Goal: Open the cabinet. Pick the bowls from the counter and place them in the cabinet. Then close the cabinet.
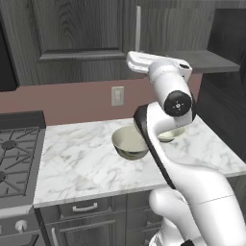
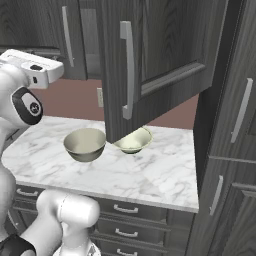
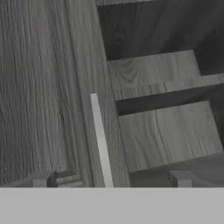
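Note:
The cabinet (image 1: 77, 29) hangs over the counter (image 1: 81, 163). Its right door (image 2: 150, 60) stands swung open, and its left door (image 2: 45, 25) is closed. In the hand view a grey shelf (image 3: 166, 131) shows inside, beside the left door's silver handle (image 3: 100, 144). Both bowls stand on the marble: the larger bowl (image 1: 129, 142) and, right of it, the shallower bowl (image 1: 170, 135), partly behind my arm. My gripper (image 3: 112, 183) is open and holds nothing. It is raised high in front of the cabinet, well above the bowls.
A black gas stove (image 1: 14, 158) adjoins the counter on the left. A wall outlet (image 1: 117, 95) sits behind the bowls. The open door's lower corner overhangs the shallower bowl (image 2: 132, 140). Tall cabinets (image 2: 235, 125) close off the right side, and drawers (image 1: 86, 207) sit below.

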You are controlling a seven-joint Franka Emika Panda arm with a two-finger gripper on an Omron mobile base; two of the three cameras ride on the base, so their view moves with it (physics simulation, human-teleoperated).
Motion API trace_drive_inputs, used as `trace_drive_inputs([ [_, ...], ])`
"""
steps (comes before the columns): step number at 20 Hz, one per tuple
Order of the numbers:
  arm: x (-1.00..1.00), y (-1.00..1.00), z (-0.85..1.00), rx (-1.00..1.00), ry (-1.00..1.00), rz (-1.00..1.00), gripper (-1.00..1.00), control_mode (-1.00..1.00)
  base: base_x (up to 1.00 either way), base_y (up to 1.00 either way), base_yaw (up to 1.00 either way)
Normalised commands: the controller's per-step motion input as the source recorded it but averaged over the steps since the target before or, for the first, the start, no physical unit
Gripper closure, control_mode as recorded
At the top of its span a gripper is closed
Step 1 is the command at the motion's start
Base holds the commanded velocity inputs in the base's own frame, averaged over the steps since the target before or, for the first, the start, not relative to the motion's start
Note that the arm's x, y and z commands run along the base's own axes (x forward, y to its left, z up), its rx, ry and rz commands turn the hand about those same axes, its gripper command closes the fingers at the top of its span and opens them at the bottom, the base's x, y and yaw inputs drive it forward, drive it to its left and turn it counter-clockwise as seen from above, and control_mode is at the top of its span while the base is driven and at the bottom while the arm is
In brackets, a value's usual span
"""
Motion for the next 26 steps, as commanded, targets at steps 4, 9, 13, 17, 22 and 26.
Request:
trace_drive_inputs([
  [4, 0.1, -0.06, 0.0, -0.03, 0.0, 0.24, -1.0, -1.0, 0.0, 0.0, 0.0],
  [9, 0.03, -0.07, 0.0, -0.04, 0.0, 0.06, -1.0, -1.0, 0.0, 0.0, 0.0],
  [13, 0.01, 0.0, 0.0, -0.05, -0.01, 0.0, -1.0, -1.0, 0.0, 0.0, 0.0],
  [17, 0.1, 0.0, 0.0, -0.09, -0.04, 0.0, -1.0, -1.0, 0.0, 0.0, 0.0],
  [22, 0.23, 0.04, 0.0, -0.11, -0.03, 0.0, -1.0, -1.0, 0.0, 0.0, 0.0],
  [26, 0.28, 0.0, 0.0, -0.07, -0.02, 0.0, -1.0, -1.0, 0.0, 0.0, 0.0],
])
